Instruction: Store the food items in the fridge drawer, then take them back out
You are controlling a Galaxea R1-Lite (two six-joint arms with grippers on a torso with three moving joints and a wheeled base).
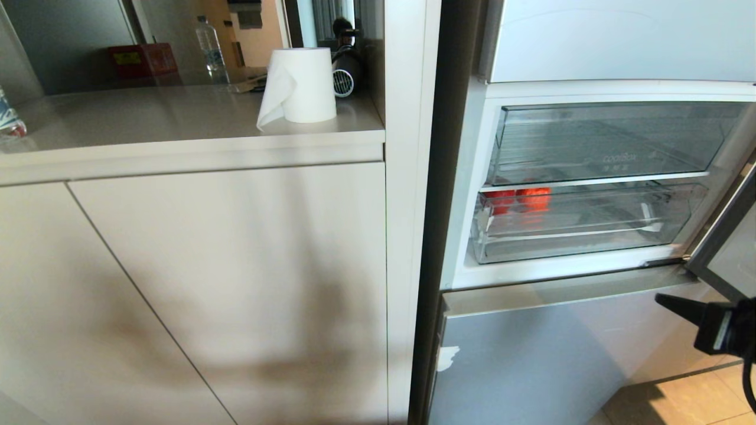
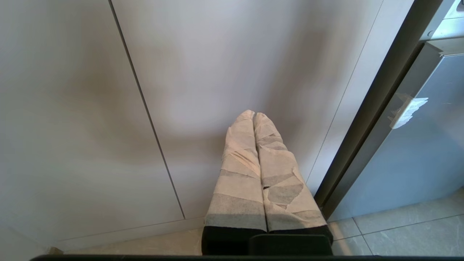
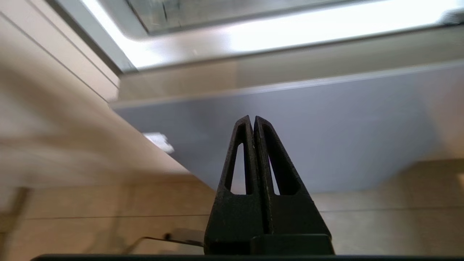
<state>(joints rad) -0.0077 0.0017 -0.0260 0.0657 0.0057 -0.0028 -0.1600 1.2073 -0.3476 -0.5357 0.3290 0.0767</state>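
Right gripper [image 1: 664, 299] nearest, low at right before grey lower fridge door [image 1: 531, 354], fingers pressed together, empty. Left gripper [image 2: 253, 115] closed too, empty, facing cabinet door [image 2: 217, 72]. Farther, up and left of right gripper: fridge drawer [image 1: 585, 233], red food items [image 1: 534, 199] at its back left, close together.

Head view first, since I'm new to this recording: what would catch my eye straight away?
The open fridge on the right, with two stacked clear drawers; red food items show through the left end of the lower fridge drawer. A white paper towel roll stands on the counter to the left. The right gripper, shut and empty, pokes in low at the right edge below the open compartment.
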